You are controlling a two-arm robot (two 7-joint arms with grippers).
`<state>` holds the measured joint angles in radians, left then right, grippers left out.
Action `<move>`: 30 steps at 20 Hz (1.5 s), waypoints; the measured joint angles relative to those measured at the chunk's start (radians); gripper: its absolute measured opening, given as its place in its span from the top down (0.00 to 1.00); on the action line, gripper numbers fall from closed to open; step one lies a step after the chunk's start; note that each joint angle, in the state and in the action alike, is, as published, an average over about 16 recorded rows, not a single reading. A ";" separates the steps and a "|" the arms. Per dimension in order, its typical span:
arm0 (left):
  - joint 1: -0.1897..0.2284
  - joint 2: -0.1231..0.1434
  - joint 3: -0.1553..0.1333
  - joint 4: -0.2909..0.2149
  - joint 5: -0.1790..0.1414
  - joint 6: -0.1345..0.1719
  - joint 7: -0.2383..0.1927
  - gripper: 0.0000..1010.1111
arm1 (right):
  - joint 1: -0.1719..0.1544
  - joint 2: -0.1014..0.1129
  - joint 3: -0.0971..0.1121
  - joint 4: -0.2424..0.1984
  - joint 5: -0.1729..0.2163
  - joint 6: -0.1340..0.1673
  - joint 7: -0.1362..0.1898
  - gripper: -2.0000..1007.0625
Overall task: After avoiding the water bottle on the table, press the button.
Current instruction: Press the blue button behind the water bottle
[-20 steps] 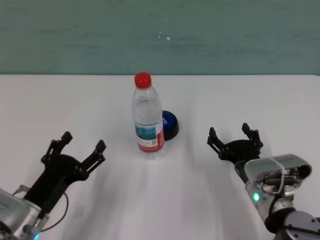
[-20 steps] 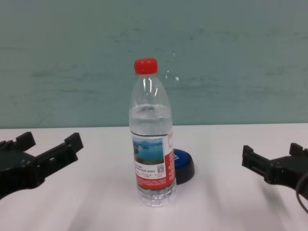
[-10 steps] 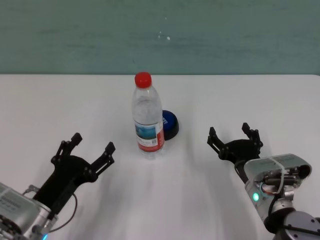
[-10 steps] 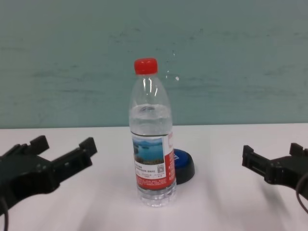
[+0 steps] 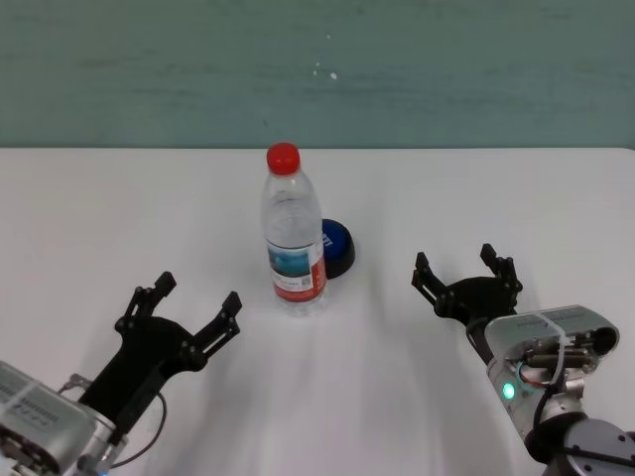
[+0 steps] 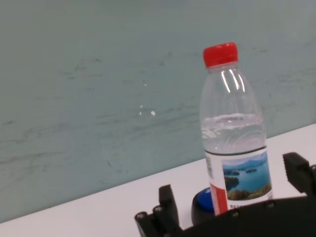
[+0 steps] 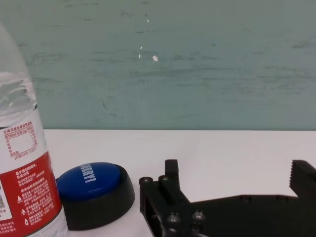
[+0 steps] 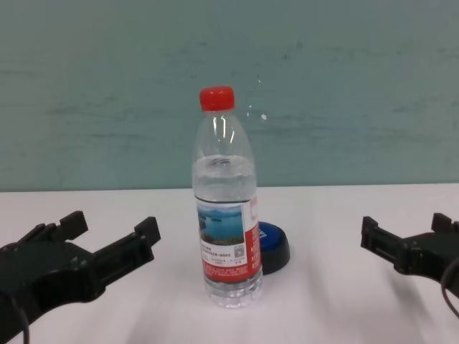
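Note:
The water bottle (image 5: 294, 238) stands upright mid-table on the white table (image 5: 119, 208), with a red cap and a red-and-white lake label. It also shows in the chest view (image 8: 225, 215), the left wrist view (image 6: 236, 148) and the right wrist view (image 7: 22, 168). The blue button (image 5: 337, 245) with a black base sits right behind the bottle, partly hidden by it; it shows in the chest view (image 8: 272, 241), the left wrist view (image 6: 203, 203) and the right wrist view (image 7: 93, 190). My left gripper (image 5: 196, 305) is open and empty, to the front left of the bottle. My right gripper (image 5: 464, 270) is open and empty, to the right of the button.
A teal wall (image 5: 317, 69) rises behind the table's far edge. The white tabletop stretches wide on both sides of the bottle. Nothing else stands on it.
My left gripper has moved to the right and a little nearer, closer to the bottle. My right gripper, the bottle and the button have not moved.

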<state>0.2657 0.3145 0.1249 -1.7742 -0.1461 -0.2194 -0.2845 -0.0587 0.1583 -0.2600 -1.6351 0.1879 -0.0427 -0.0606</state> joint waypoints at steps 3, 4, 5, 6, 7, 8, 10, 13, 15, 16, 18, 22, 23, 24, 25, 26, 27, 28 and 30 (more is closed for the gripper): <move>0.001 -0.001 0.002 0.000 0.003 0.000 0.002 0.00 | 0.000 0.000 0.000 0.000 0.000 0.000 0.000 0.00; 0.001 -0.001 0.003 0.000 0.004 0.000 0.002 0.00 | 0.000 0.000 0.000 0.000 0.000 0.000 0.000 0.00; 0.001 -0.001 0.003 0.000 0.005 -0.001 0.003 0.00 | 0.000 0.000 0.000 0.000 0.000 0.000 0.000 0.00; 0.001 -0.001 0.003 0.000 0.005 -0.001 0.003 0.00 | 0.000 0.000 0.000 0.000 0.000 0.000 0.000 0.00; 0.001 -0.001 0.003 0.000 0.005 -0.001 0.003 0.00 | 0.000 0.000 0.000 0.000 0.000 0.000 0.000 0.00; 0.001 -0.001 0.003 0.001 0.005 -0.001 0.003 0.00 | 0.000 0.000 0.000 0.000 0.000 0.000 0.001 0.00; 0.001 -0.001 0.002 0.001 0.004 -0.001 0.003 0.00 | 0.000 0.000 0.001 0.000 0.000 0.002 0.003 0.00; 0.001 -0.001 0.002 0.001 0.003 -0.001 0.002 0.00 | 0.002 -0.001 0.004 -0.003 0.000 0.008 0.011 0.00; 0.001 -0.001 0.001 0.001 0.003 -0.001 0.002 0.00 | 0.005 0.000 0.008 -0.006 -0.001 0.015 0.019 0.00; 0.001 -0.001 0.001 0.001 0.003 -0.001 0.002 0.00 | 0.006 0.000 0.010 -0.008 -0.002 0.019 0.024 0.00; 0.001 -0.001 0.001 0.001 0.002 -0.002 0.002 0.00 | 0.009 0.000 0.014 -0.012 -0.003 0.029 0.034 0.00; 0.001 -0.001 0.001 0.001 0.002 -0.002 0.002 0.00 | 0.018 0.001 0.025 -0.022 -0.006 0.051 0.061 0.00; 0.001 -0.001 0.001 0.001 0.002 -0.002 0.002 0.00 | 0.021 0.001 0.028 -0.024 -0.007 0.056 0.068 0.00; 0.001 -0.001 0.001 0.001 0.002 -0.002 0.002 0.00 | 0.024 0.000 0.031 -0.026 -0.008 0.062 0.076 0.00; 0.001 -0.001 0.001 0.001 0.002 -0.002 0.002 0.00 | 0.027 0.000 0.034 -0.029 -0.009 0.068 0.083 0.00; 0.001 -0.001 0.001 0.001 0.002 -0.002 0.002 0.00 | 0.029 0.000 0.037 -0.031 -0.010 0.073 0.091 0.00; 0.001 -0.001 0.001 0.001 0.002 -0.002 0.002 0.00 | 0.032 -0.001 0.040 -0.033 -0.012 0.078 0.098 0.00; 0.001 -0.001 0.001 0.001 0.002 -0.002 0.002 0.00 | 0.035 -0.001 0.042 -0.034 -0.013 0.082 0.104 0.00; 0.001 -0.001 0.001 0.001 0.002 -0.001 0.002 0.00 | 0.042 -0.002 0.048 -0.036 -0.016 0.090 0.117 0.00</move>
<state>0.2670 0.3136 0.1257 -1.7729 -0.1445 -0.2209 -0.2829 -0.0171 0.1559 -0.2124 -1.6711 0.1720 0.0474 0.0564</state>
